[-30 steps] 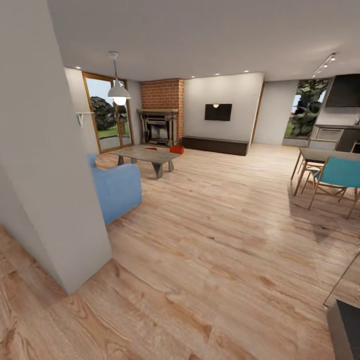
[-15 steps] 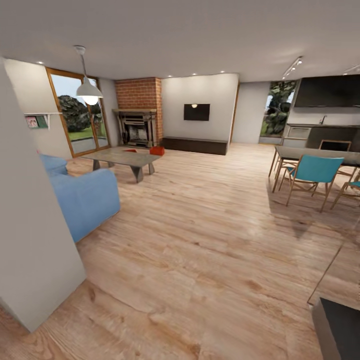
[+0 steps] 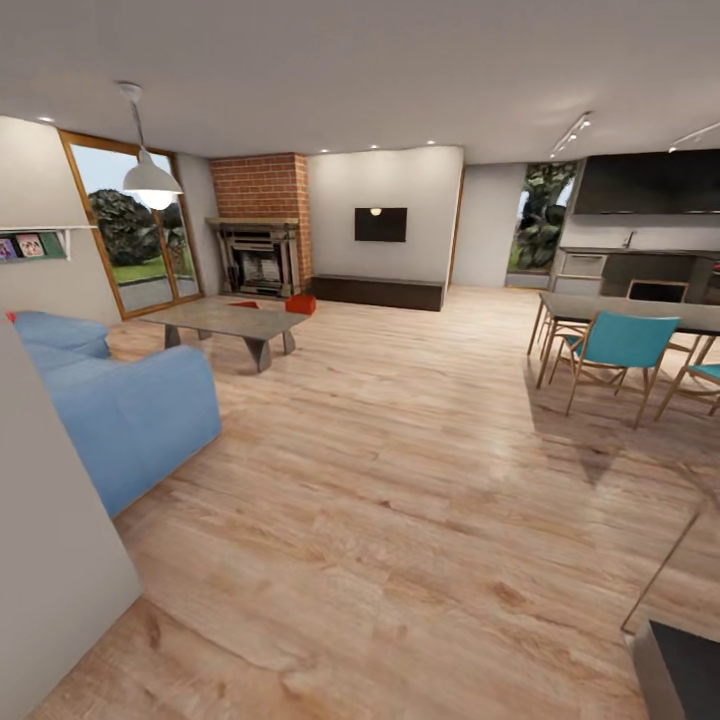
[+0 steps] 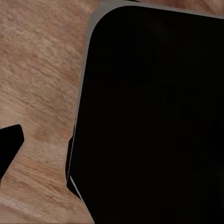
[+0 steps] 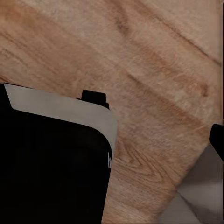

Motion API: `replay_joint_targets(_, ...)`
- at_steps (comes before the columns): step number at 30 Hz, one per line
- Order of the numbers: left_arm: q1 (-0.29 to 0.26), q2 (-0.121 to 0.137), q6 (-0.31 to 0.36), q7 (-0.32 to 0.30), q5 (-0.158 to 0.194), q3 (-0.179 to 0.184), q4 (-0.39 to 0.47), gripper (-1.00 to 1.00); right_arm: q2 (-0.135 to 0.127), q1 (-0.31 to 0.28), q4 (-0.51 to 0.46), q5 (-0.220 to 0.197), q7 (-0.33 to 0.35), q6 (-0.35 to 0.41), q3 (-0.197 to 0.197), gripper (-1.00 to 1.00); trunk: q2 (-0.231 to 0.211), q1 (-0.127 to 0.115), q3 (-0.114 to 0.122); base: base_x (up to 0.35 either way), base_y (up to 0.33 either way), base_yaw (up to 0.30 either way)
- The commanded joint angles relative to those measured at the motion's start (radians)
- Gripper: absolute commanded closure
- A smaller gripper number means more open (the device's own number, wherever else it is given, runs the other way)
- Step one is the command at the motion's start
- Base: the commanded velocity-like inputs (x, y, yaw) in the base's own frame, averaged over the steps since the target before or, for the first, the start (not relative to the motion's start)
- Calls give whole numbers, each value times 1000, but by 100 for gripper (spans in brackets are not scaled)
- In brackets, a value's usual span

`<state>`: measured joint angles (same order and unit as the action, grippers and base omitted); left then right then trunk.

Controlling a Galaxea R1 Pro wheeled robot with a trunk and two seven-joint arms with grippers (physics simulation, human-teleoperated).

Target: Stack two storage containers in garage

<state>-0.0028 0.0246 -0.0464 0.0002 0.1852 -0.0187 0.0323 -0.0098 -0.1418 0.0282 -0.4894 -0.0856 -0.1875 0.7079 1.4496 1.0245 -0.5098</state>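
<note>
I am in the living room with its light wood plank floor (image 3: pixel 400 470). Far across it, one orange-red storage container (image 3: pixel 300 304) stands on the planks just past the coffee table's far end. A second red shape (image 3: pixel 243 304) shows beside it behind the tabletop, too small to tell apart. In the left wrist view, one dark fingertip (image 4: pixel 9 144) of the left gripper hangs over the planks beside my black base (image 4: pixel 154 121). The right wrist view has a dark fingertip (image 5: pixel 217 142) at its edge, also above the floor.
A blue sofa (image 3: pixel 120 410) sits close on the left, behind a white wall corner (image 3: pixel 50 570). The grey coffee table (image 3: pixel 225 320) stands before the brick fireplace (image 3: pixel 258 255). A dining table with teal chairs (image 3: pixel 612 345) is on the right. Open plank floor runs ahead.
The whole head view has shifted: the near wall corner has slid off to the left, and more of the sofa now shows. The containers have not moved.
</note>
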Motion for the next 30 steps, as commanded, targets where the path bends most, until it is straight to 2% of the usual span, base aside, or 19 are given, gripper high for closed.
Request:
replay_joint_targets(1,0,0,-3,0,5,-1,0,-100,0,-1,2,-8,0,-5,8,-100,0,1,-1,321,0,0)
replay_joint_targets(13,0,0,-4,1,5,-1,0,-100,-2,-1,2,4,0,-2,10,-100,0,1,-1,321,0,0)
replay_joint_targets(19,0,0,-4,1,5,-1,0,-100,1,-1,2,-4,0,-3,10,-100,0,1,-1,321,0,-2)
replay_joint_targets(30,0,0,-4,1,5,-1,0,-100,2,-1,2,-8,0,-6,10,-100,0,1,-1,321,0,-147)
